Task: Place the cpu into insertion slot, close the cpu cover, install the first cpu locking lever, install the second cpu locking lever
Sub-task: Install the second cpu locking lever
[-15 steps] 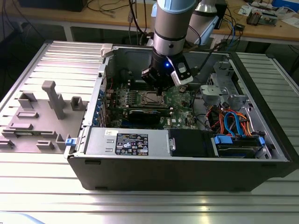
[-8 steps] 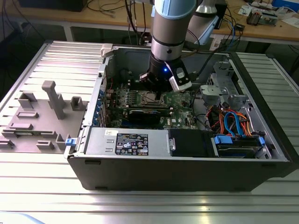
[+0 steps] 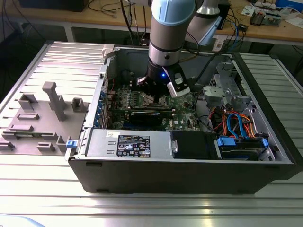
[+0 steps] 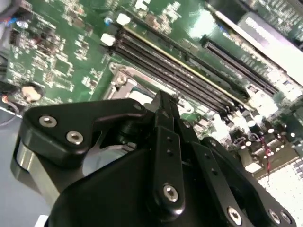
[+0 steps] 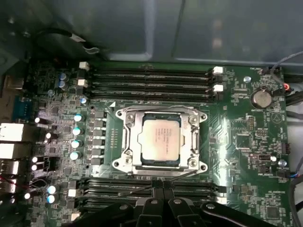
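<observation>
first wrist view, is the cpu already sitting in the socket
Yes, the cpu lies flat inside the insertion slot, with the cpu cover framing it.

The cpu (image 5: pixel 161 140), dull silver and square, lies flat in the slot (image 5: pixel 140 163) on the green board. The cover (image 5: pixel 191 137), a silvery frame, is closed flat around it.

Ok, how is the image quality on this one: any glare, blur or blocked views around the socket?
First wrist view: evenly lit, cpu and cpu cover clear, slight sheen on the metal. Second wrist view: the end effector is near and soft, blocking most of the socket; bright glare on the green board. Exterior view: the arm shadows the board.
</observation>
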### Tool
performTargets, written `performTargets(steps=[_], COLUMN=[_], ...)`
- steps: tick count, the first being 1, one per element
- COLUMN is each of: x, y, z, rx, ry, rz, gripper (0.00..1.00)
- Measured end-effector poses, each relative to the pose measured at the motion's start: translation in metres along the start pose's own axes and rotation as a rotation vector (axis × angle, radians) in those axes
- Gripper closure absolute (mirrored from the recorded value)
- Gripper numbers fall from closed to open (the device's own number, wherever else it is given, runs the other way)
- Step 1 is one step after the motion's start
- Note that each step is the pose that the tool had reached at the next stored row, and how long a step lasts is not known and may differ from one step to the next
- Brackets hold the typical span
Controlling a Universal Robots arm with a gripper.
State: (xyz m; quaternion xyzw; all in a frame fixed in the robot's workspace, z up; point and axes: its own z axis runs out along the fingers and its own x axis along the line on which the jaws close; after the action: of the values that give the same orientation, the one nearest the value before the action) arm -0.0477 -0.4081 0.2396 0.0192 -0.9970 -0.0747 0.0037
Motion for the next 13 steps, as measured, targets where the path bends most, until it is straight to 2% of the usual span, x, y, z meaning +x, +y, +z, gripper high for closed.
performTargets(steps=[2, 5, 6, 9, 13], x=[0.0089, 0.0166, 0.0180, 0.0234, 0.0252], y=[-0.0021, -0.0037, -0.0041, -0.0055, -0.0124], z=[0.0025, 0.0047, 0.0053, 0.0087, 0.0123], rx=[-0.0042, -0.0118, -0.0163, -0.0390, -0.0528], ry=[0.0007, 0.0013, 0.0013, 0.0019, 0.0027], rz=[-0.002, -0.006, -0.008, -0.018, -0.026], gripper=[0.89, 0.89, 0.89, 0.89, 0.89])
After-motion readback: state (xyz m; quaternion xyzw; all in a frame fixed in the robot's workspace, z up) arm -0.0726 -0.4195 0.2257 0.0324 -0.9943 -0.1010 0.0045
